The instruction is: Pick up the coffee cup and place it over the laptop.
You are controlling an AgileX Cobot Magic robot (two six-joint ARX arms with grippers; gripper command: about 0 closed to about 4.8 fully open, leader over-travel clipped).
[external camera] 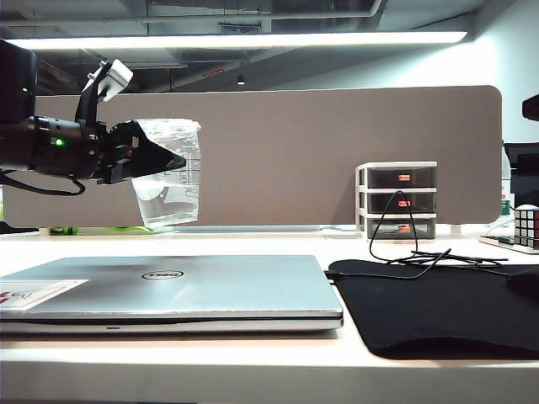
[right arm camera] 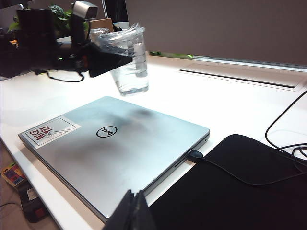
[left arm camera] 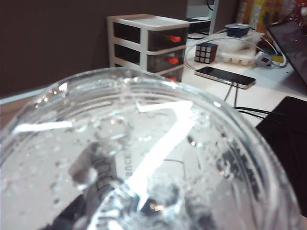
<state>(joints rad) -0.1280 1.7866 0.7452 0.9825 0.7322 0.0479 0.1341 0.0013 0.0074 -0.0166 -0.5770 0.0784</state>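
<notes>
The coffee cup (external camera: 171, 172), clear plastic with a flat lid, hangs in the air above the left far part of the tabletop (external camera: 253, 240), clamped between the black fingers of the left hand (external camera: 156, 160), which reaches in level from the left. The cup is slightly tilted, and its base is clear of everything below. In the left wrist view the cup's lid (left arm camera: 139, 153) fills most of the frame, wet with droplets.

Beneath and just nearer lies the closed silver laptop (external camera: 194, 290), flat on the tabletop, its round logo (external camera: 162, 274) facing up and a white sticker (external camera: 34, 293) at its left near corner. The cup does not touch it.

To the laptop's right, just beside it, lies a black mouse mat (external camera: 438, 307) with a black cable (external camera: 413, 252) looping across it. Behind the mat stands a small white set of drawers (external camera: 397, 200) against the brown partition (external camera: 337, 143), with a puzzle cube (external camera: 526, 225) at the far right edge.

The right hand (right arm camera: 133, 213) sits low at the near edge of the right wrist view, its dark fingers pressed together.
</notes>
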